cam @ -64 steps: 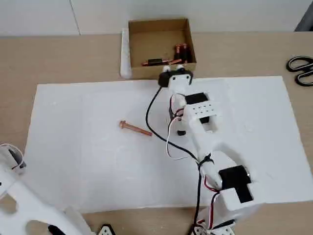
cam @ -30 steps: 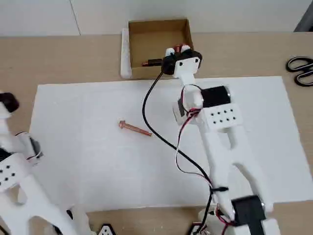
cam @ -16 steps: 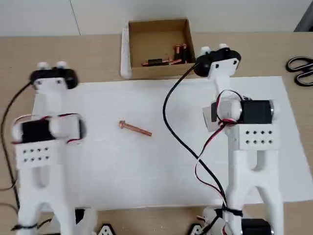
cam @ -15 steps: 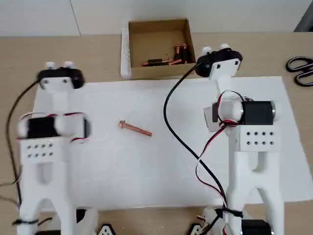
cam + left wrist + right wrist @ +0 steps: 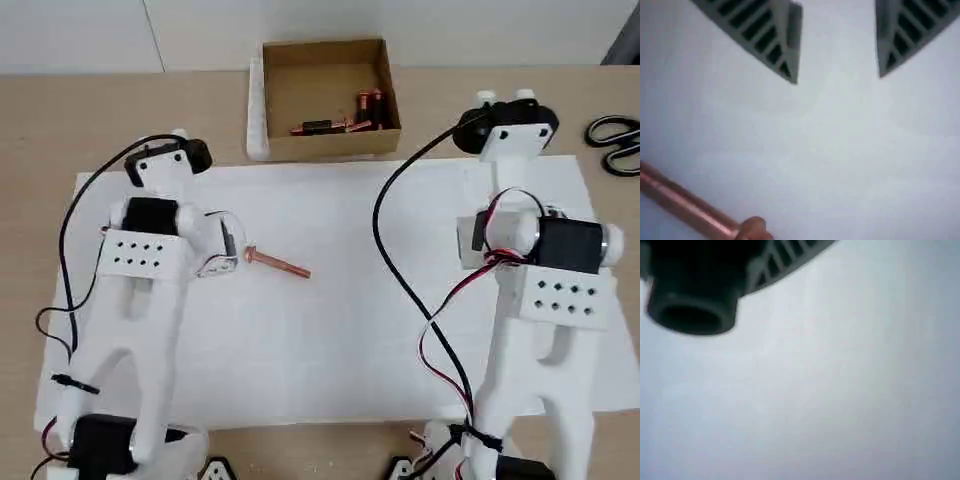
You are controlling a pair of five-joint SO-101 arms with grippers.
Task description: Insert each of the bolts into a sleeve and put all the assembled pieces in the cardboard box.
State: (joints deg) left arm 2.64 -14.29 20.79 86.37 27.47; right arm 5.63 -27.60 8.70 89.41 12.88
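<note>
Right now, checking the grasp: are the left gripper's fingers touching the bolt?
Apart. The left wrist view shows white sheet between the open fingers and the bolt.

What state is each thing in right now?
Copper-coloured metal bolt: lying loose on the white sheet, no sleeve on it.
Brown cardboard box: open-topped, assembled pieces inside.
Left tool: open, empty, close to the bolt.
</note>
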